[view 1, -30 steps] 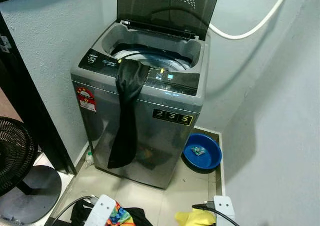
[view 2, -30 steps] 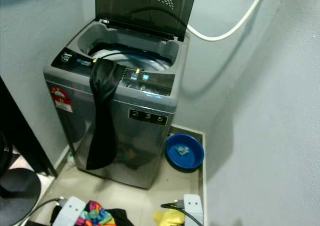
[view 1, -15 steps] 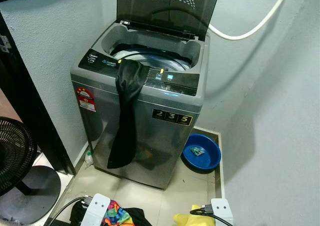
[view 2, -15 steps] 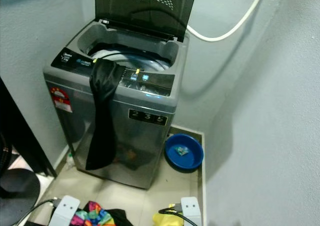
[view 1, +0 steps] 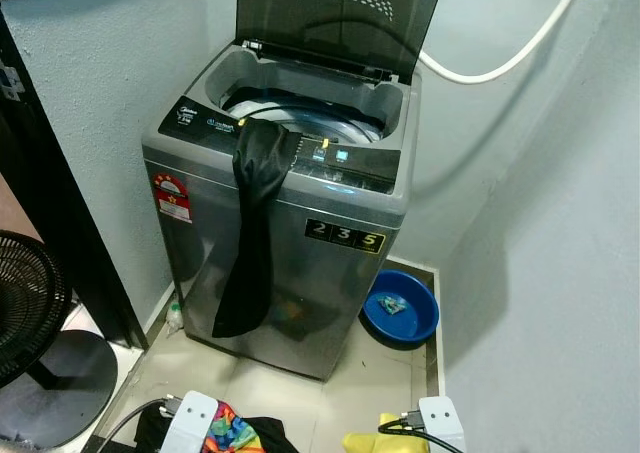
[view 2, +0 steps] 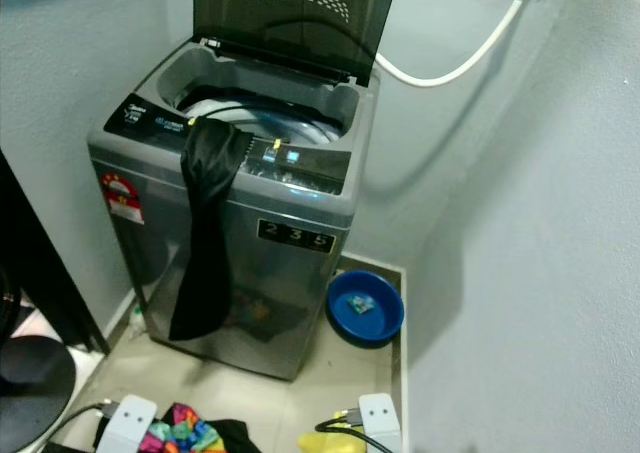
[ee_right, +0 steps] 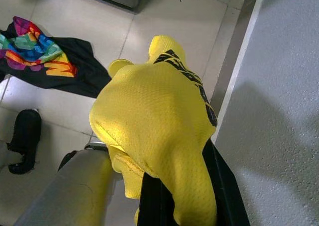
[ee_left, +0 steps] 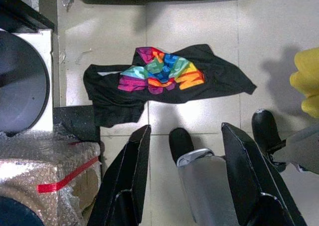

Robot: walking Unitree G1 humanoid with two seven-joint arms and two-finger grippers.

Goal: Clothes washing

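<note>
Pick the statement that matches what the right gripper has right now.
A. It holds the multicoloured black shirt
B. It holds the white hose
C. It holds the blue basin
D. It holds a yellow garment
D: in the right wrist view the yellow garment is draped over the right gripper and pinched between its black fingers, while the black shirt with the multicoloured print lies flat on the floor tiles.

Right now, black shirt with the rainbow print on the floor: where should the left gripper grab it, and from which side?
Come straight down from above. The black shirt lies spread flat on the tile floor, so pinch a raised fold near the rainbow print's edge rather than a flat area. The left gripper is open above it, fingers apart. The right gripper holds the yellow garment.
</note>
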